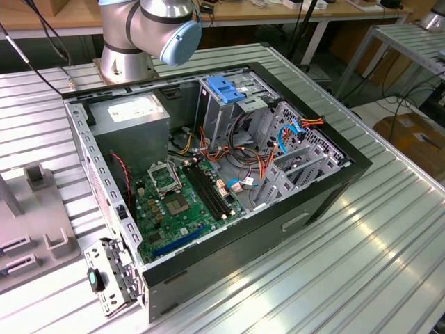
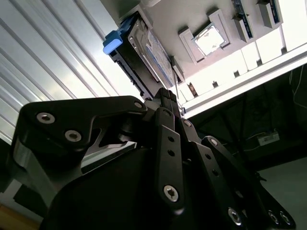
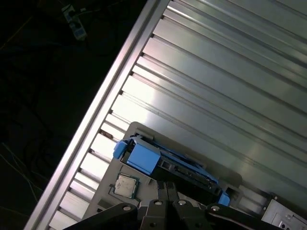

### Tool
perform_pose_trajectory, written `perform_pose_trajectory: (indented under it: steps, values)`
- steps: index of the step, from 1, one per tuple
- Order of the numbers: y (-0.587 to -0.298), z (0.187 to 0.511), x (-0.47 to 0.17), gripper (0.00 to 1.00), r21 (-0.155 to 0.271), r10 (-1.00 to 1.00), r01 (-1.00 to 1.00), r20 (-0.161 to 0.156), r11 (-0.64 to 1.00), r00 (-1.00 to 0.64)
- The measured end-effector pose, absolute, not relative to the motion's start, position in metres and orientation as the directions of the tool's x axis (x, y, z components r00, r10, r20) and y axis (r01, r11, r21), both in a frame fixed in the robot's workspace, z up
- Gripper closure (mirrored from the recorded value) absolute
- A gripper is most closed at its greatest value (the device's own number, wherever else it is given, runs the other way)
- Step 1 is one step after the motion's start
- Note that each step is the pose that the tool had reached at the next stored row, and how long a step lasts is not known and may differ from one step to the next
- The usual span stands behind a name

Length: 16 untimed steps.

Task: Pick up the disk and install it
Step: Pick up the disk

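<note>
Exterior view, left to right: grey fixture block (image 1: pixel 42 229) at the ribbed table's (image 1: pixel 361 278) left edge; open PC case (image 1: pixel 313 209) mid-table; inside it, power supply (image 1: pixel 132 115) in the back-left corner, motherboard (image 1: pixel 177 202) on the case floor, drive cage (image 1: pixel 222 115) with blue latch (image 1: pixel 226 87) to its right, loose cables (image 1: pixel 243 167) around the cage.

Both wrist views: disk (image 3: pixel 180 165) stands on edge in a grey holder (image 3: pixel 139 130) close to the table's edge; blue side rail (image 2: pixel 115 42) at its far end; CPU chip (image 3: pixel 125 184) in a pocket just beside it.

Gripper (image 2: pixel 165 94) is right at the disk's near end; it's closed, not holding the disk.

Progress, my read: early; disk is in the holder, not lifted; nothing of it in the case, so the install is all outstanding.
</note>
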<state>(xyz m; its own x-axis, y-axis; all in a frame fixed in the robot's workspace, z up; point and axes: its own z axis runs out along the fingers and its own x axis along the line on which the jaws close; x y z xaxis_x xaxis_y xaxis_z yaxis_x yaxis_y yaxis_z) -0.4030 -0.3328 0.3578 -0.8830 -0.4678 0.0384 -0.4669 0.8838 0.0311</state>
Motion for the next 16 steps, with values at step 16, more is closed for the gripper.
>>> perform_pose_trajectory:
  steps: [16]
  values:
    - [-0.3328, 0.3578, -0.403, 0.89, 0.031, -0.49, -0.49, 0.038, 0.871, -0.871]
